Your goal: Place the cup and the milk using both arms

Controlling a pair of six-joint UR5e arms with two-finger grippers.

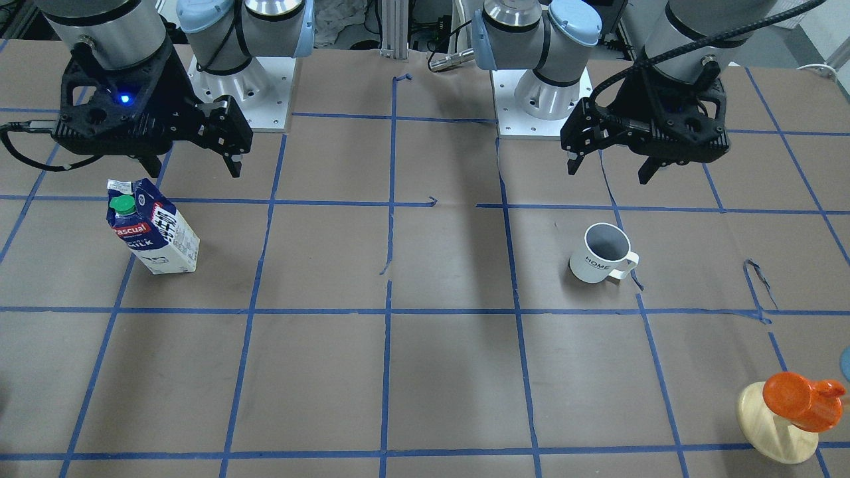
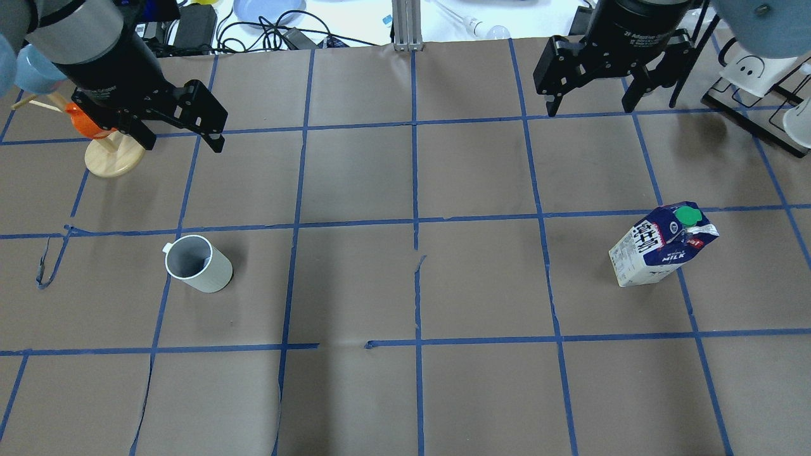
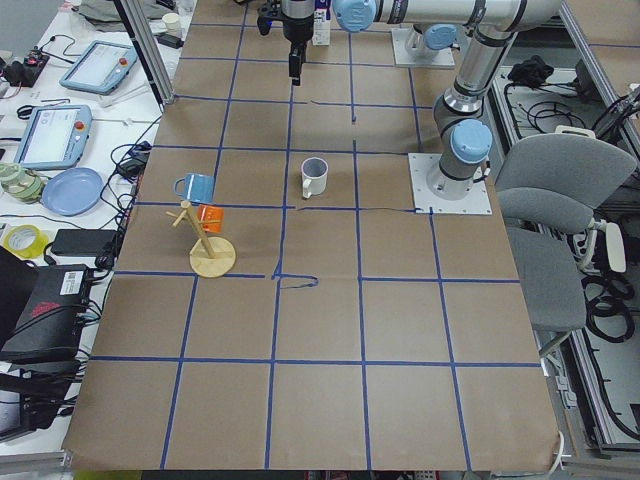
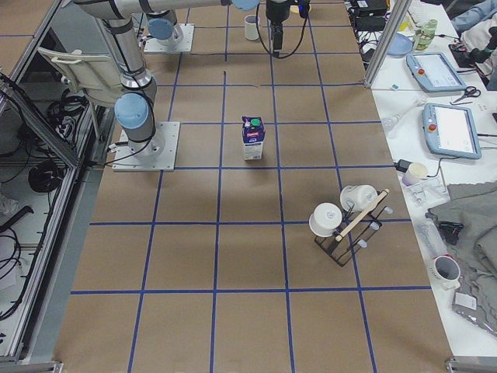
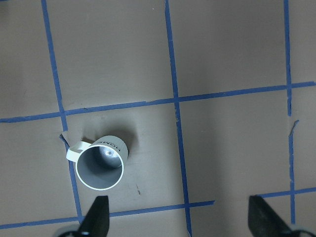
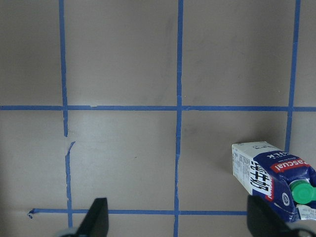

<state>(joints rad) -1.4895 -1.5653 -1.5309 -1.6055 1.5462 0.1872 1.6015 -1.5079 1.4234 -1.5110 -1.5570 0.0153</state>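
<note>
The white "HOME" cup point(image 1: 601, 255) stands upright on the brown table; it also shows in the overhead view point(image 2: 199, 265) and the left wrist view point(image 5: 101, 163). My left gripper point(image 1: 609, 171) is open and empty, raised above the table and apart from the cup; its fingers point(image 5: 96, 219) frame the wrist view's bottom edge. The blue and white milk carton point(image 1: 154, 229) stands upright with its green cap on top, also in the overhead view point(image 2: 662, 253) and the right wrist view point(image 6: 274, 177). My right gripper point(image 1: 192, 169) is open and empty, raised and apart from the milk.
A wooden mug tree with an orange mug point(image 2: 111, 152) stands at the table's far left. A black rack with white cups point(image 2: 760, 82) stands at the far right, beside my right gripper point(image 2: 589, 109). Blue tape lines grid the table point(image 2: 412, 285).
</note>
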